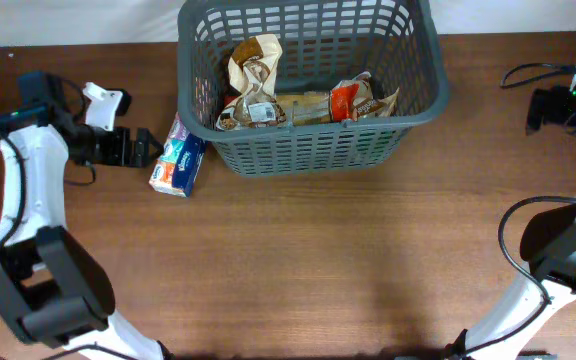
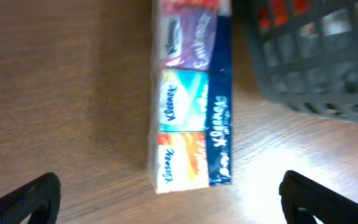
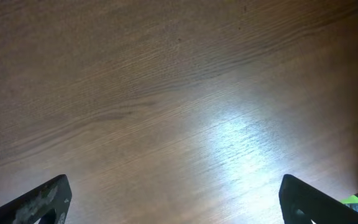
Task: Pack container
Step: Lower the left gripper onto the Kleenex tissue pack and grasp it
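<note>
Container: large dark grey plastic basket [image 1: 413, 115], rectangular with rounded corners, slotted lattice sides and a thick rim. It stands on the table in the upper middle of the overhead frame. One of its corners fills the upper right of the left wrist frame.
Basket contents: a crumpled tan paper packet [image 1: 253, 70] leans at the left end. A flat tan packet [image 1: 303, 105] lies along the near wall. An orange-red packet [image 1: 353, 100] sits at the right end.
Tissue pack: blue multipack of pocket tissues [image 1: 178, 160] with teal, orange and purple panels. It lies flat on the table outside the basket, just beside its lower-left corner. Whether the two touch cannot be told.
Left gripper [image 1: 148, 148]: at the left of the overhead frame, pointing toward the tissue pack. Its jaws are spread wide and hold nothing. In the left wrist frame its black fingertips [image 2: 23, 199] sit in the bottom corners, with the pack ahead of them and apart.
Right gripper [image 1: 540, 108]: at the upper right edge of the overhead frame, well apart from the basket. Its jaws are spread wide and empty. In the right wrist frame its black fingertips [image 3: 39, 199] sit in the bottom corners above bare wood.
Table: brown wood-grain table top [image 1: 318, 260], with a patch of glare in both wrist frames.
Green scrap [image 3: 353, 200]: a small bright green bit at the lower right edge of the right wrist frame, too little of it in view to identify.
</note>
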`<act>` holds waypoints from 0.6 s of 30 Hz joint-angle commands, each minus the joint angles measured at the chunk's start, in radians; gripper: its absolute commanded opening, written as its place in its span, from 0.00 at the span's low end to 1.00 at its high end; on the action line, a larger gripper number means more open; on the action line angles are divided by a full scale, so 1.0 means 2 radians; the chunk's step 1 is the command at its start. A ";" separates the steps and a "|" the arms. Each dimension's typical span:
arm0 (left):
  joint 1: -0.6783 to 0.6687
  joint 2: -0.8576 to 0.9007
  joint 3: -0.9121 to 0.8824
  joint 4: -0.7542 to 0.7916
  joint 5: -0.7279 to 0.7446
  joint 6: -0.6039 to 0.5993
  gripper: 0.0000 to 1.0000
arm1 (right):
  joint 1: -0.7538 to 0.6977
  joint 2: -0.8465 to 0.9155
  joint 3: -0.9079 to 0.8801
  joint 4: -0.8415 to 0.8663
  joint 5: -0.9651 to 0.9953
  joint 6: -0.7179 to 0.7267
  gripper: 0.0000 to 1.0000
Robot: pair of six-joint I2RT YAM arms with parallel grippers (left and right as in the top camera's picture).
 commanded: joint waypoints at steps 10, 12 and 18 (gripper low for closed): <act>-0.055 0.045 0.000 0.024 -0.109 0.020 0.99 | 0.000 -0.003 -0.002 0.002 0.006 0.004 0.99; -0.066 0.045 0.000 0.027 -0.117 0.020 0.99 | 0.000 -0.003 -0.002 0.002 0.006 0.004 0.99; -0.089 0.046 0.000 0.040 -0.143 0.020 0.99 | 0.000 -0.003 -0.002 0.002 0.006 0.004 0.99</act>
